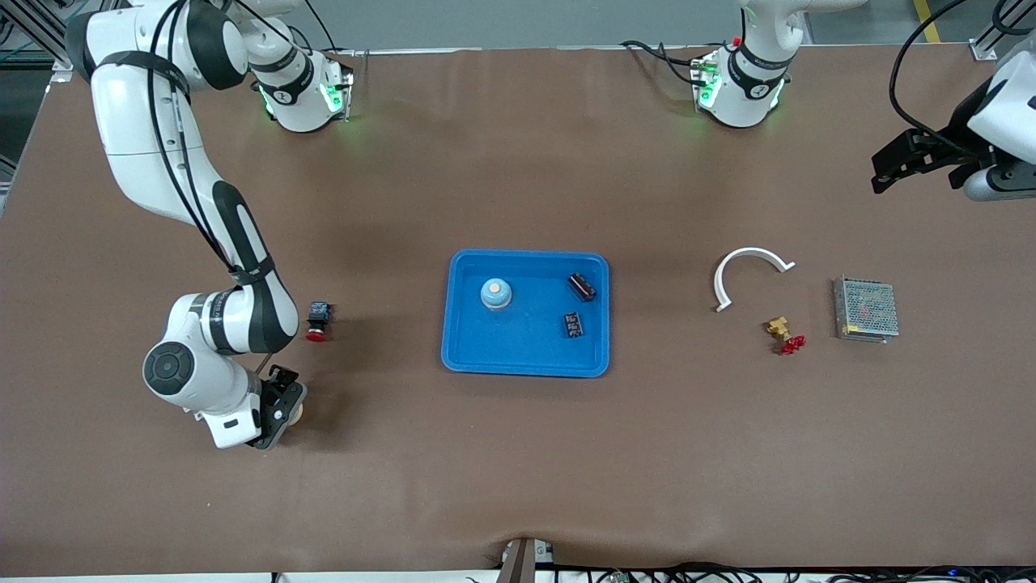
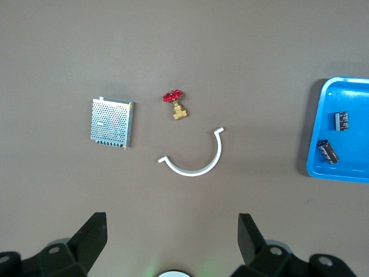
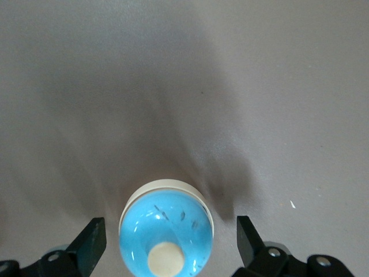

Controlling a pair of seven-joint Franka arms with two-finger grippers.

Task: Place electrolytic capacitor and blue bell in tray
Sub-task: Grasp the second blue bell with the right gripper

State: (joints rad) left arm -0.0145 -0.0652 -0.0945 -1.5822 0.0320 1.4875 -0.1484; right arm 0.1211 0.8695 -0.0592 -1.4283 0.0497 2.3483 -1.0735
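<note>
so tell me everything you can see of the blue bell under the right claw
The round bright-blue bell with a glossy dome has a cream button on top and a pale cream base ring. It stands upright on the brown table, toward the right arm's end, nearer the front camera than the small red-and-black push button. The right claw is low around it, open, fingers on either side without touching. In the front view the claw mostly hides it.

You can see only a thin tan sliver of the bell (image 1: 297, 414) from the front, because the right gripper (image 1: 279, 409) covers the rest. In the right wrist view its bottom edge is cut off. The tray (image 2: 316, 151) runs off the edge of the left wrist view. The left arm (image 1: 991, 121) is cut off too.
</note>
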